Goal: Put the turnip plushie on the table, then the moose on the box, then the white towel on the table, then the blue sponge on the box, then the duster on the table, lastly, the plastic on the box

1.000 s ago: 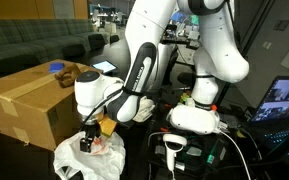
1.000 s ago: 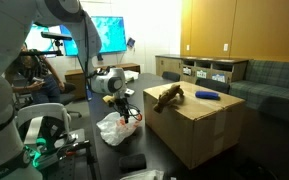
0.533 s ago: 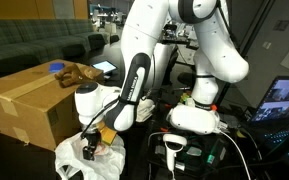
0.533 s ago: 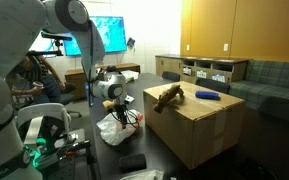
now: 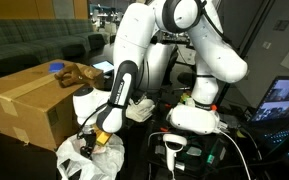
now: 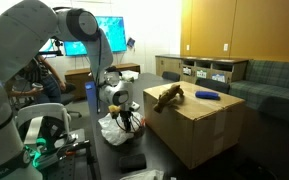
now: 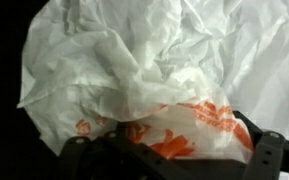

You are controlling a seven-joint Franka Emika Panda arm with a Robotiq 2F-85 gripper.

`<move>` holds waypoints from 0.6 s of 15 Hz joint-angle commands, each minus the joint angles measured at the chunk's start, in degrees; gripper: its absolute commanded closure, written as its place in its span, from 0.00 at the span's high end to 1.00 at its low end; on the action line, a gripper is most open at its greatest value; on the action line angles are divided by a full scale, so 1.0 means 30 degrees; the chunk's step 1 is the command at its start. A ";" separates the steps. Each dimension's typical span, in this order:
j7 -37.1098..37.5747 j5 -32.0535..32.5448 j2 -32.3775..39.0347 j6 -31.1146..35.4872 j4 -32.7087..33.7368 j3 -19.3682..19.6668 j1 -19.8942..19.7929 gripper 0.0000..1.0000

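At the left in an exterior view stands the box (image 5: 24, 105). On its top the blue sponge (image 5: 56, 68) and the moose (image 5: 81, 74) already lie close beside each other. From this we judge that the 6th and last step is in hand: the plastic on the box.

Just right of the box's front corner, the plastic (image 5: 72, 162) lies crumpled on the table (image 6: 169, 158), near the carton but not on it. The gripper (image 5: 90, 147) hangs low over it and points down. In the wrist view its 2 fingers (image 7: 78, 152) stand wide apart, and the white film with its orange print bulges between and beyond them. They have hold of nothing.

We think the next move calls for a small descent and a closing on a thick fold. After that comes a lift high enough to pass the box's upper edge. The film looks thin and slippery, so a pinch on 1 layer may slip out.

Further right are the robot's base (image 5: 194, 118), a device like a handheld scanner (image 5: 174, 148) and a lit screen (image 5: 284, 100). None of these stands between the plastic and the box. The 2 things on the box leave less free room there. A flat black thing, probably the duster (image 6: 134, 161), lies on the table near the plastic but apart from it. The turnip plushie and the white towel we cannot find with certainty.
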State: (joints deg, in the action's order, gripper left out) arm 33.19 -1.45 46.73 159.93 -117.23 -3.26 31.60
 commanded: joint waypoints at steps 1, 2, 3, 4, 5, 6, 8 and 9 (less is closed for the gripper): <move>-0.0635 -0.0668 0.0656 -0.0213 0.0874 -0.0381 -0.0528 0.74; -0.0729 -0.0726 0.0532 -0.0194 0.0715 -0.0528 -0.0661 0.66; -0.0777 -0.0764 0.0284 -0.0206 0.0468 -0.0639 -0.0736 0.58; -0.0762 -0.0743 0.0132 -0.0188 0.0309 -0.0636 -0.0705 0.49; -0.0839 -0.0665 -0.0246 -0.0123 -0.0044 -0.0699 -0.0661 0.42; -0.0962 -0.0651 -0.0665 -0.0136 -0.0396 -0.0841 -0.0670 0.36; -0.1147 -0.0562 -0.1375 -0.0304 -0.0903 -0.1001 -0.0544 0.20; -0.1218 -0.0615 -0.1890 -0.0471 -0.1243 -0.1184 -0.0554 0.13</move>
State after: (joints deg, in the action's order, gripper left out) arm 31.77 -1.87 46.38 159.90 -117.06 -5.40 30.09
